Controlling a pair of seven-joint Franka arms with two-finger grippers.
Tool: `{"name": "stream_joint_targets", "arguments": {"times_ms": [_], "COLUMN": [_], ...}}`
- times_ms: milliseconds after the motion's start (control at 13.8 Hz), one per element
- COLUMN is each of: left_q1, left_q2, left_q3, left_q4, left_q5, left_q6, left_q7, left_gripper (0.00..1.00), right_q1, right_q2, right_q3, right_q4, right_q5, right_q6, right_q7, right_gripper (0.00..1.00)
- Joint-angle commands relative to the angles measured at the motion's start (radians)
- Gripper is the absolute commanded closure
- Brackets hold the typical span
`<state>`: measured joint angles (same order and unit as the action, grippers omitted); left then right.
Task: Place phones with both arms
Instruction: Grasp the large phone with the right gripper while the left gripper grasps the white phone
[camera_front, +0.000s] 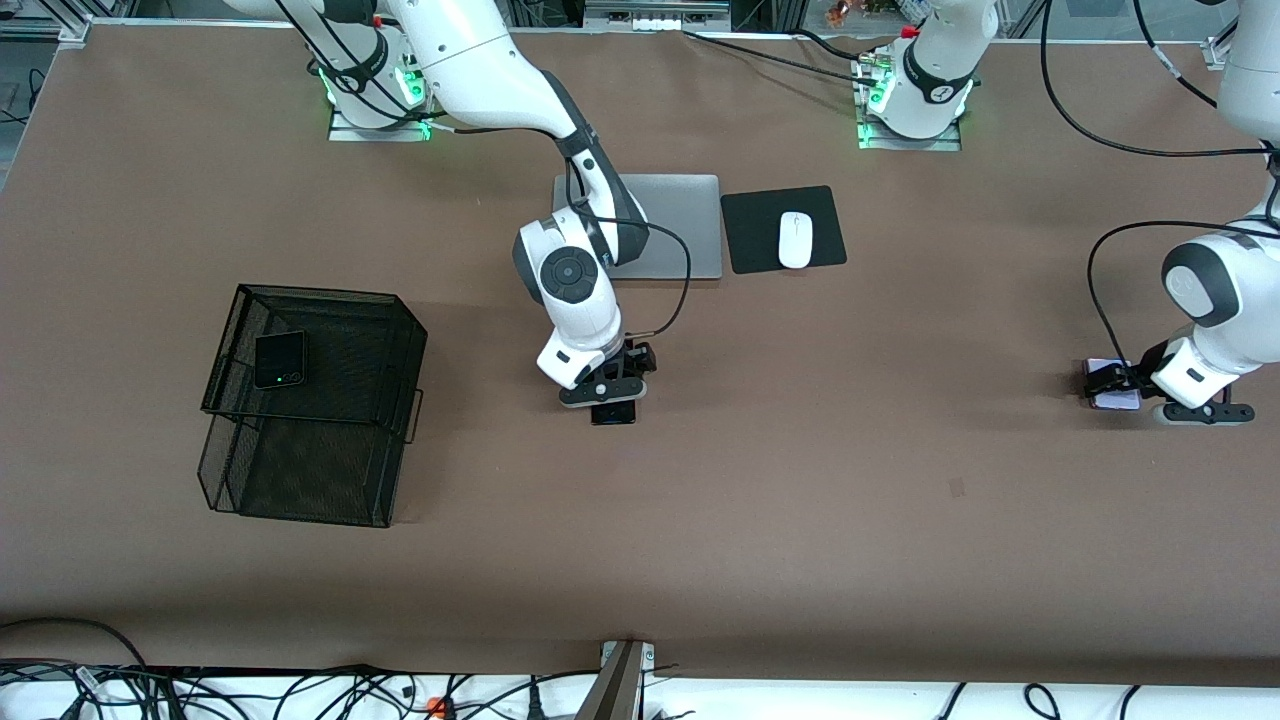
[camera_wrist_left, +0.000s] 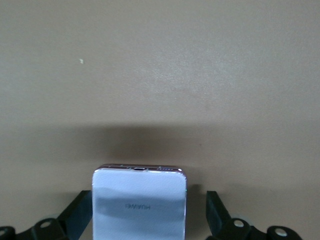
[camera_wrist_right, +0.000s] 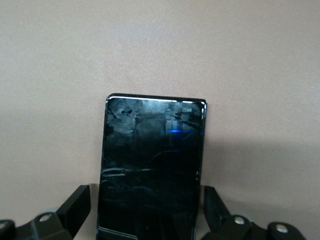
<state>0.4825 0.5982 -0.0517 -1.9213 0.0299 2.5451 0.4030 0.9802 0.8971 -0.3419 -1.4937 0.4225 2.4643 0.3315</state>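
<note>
Step in hand: grasp, both arms. I have the right gripper (camera_wrist_right: 145, 212) low at mid-table, fingers spread either side of the long black phone (camera_wrist_right: 150, 170), not yet clamped. Left gripper (camera_wrist_left: 147, 217) sits at the left arm's end, fingers released astride the pale phone (camera_wrist_left: 140, 205). Small black phone (camera_front: 279, 360) lies in the mesh basket (camera_front: 300, 480). Next: close both, lift level.

blk phone (camera_wrist_right: 151, 167), lilac-white phone (camera_wrist_left: 139, 204)

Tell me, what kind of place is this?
Probably a robot lab staged as a desk: two arms bolted to a brown table, with a laptop, mouse, wire basket, and cables along its edge.
</note>
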Motion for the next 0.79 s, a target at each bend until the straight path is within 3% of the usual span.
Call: {"name": "stream_joint_targets", "arguments": {"times_ms": [0, 72, 144, 361, 722], "left_q1": [0.011, 0.011, 0.011, 0.011, 0.033], "left_q2": [0.006, 0.006, 0.005, 0.006, 0.008], "left_q3": [-0.010, -0.010, -0.010, -0.010, -0.010], "left_q4": [-0.007, -0.007, -0.007, -0.004, 0.005], "left_q5": [-0.025, -0.025, -0.025, -0.016, -0.015], "left_q6": [0.017, 0.024, 0.023, 0.023, 0.024], "left_q7": [0.023, 0.023, 0.025, 0.027, 0.080], "left_gripper": [0.00, 0.00, 0.00, 0.00, 0.00], "right_q1": [0.002, 0.002, 0.000, 0.000, 0.005], "right_q2": [0.011, 0.006, 0.003, -0.048, -0.237], "right_q3": [0.012, 0.012, 0.011, -0.015, -0.214], "right_q4": [0.003, 0.006, 0.004, 0.007, 0.010], "right_q5": [0.006, 0.010, 0.009, 0.007, -0.020], "right_q6": [0.004, 0.001, -0.002, -0.060, -0.342], "right_q7": [-0.041, -0.048, -0.049, -0.043, -0.048], "right_gripper": [0.50, 0.87, 1.00, 1.00, 1.00]}}
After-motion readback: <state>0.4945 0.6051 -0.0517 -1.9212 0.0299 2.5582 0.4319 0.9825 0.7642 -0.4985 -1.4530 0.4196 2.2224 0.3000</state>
